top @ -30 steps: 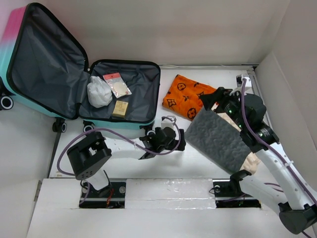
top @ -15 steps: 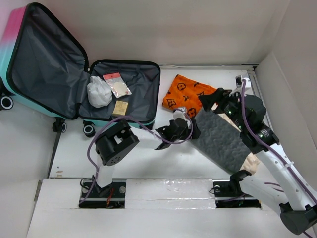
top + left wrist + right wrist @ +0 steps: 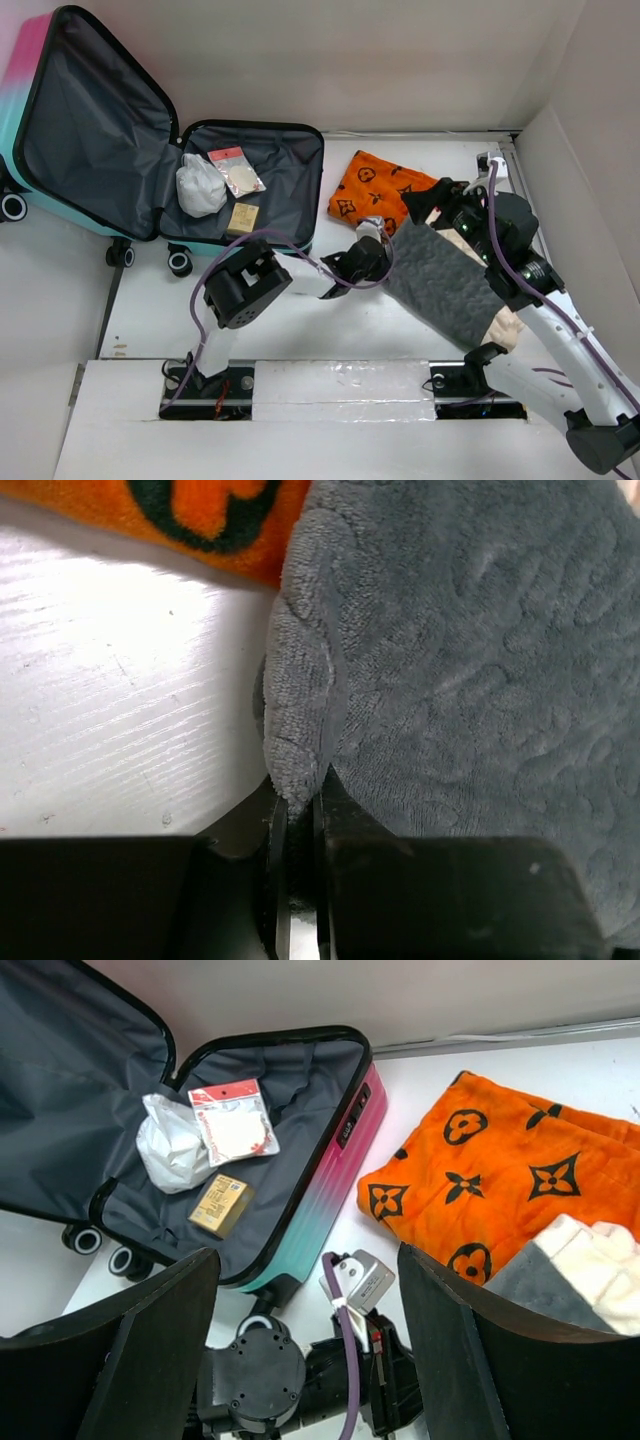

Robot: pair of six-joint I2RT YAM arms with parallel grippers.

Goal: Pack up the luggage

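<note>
- Counter (image 3: 330, 335): white, walls at far and right sides.
- Luggage (image 3: 285, 180): far left, open, lid propped up, base flat. Much lining bare.
- Grey towel (image 3: 440, 280): right of centre, outside luggage, touching orange cloth (image 3: 375, 190), cream layer under it. Both unpacked.
- Inside luggage: white bag (image 3: 200, 187), packet (image 3: 235, 170), small box (image 3: 243, 218). Judged partly packed.
- Left end effector (image 3: 298, 800): pinched on grey towel's edge.
- Right end effector (image 3: 430, 205): wide, nothing between fingers.
- Route to luggage: bare counter strip, then raised black rim to clear.

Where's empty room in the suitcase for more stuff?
The luggage has bare lining in its right half, between the red-topped packet and its right wall. Its left side is crowded: white bag, packet, small gold box.
</note>
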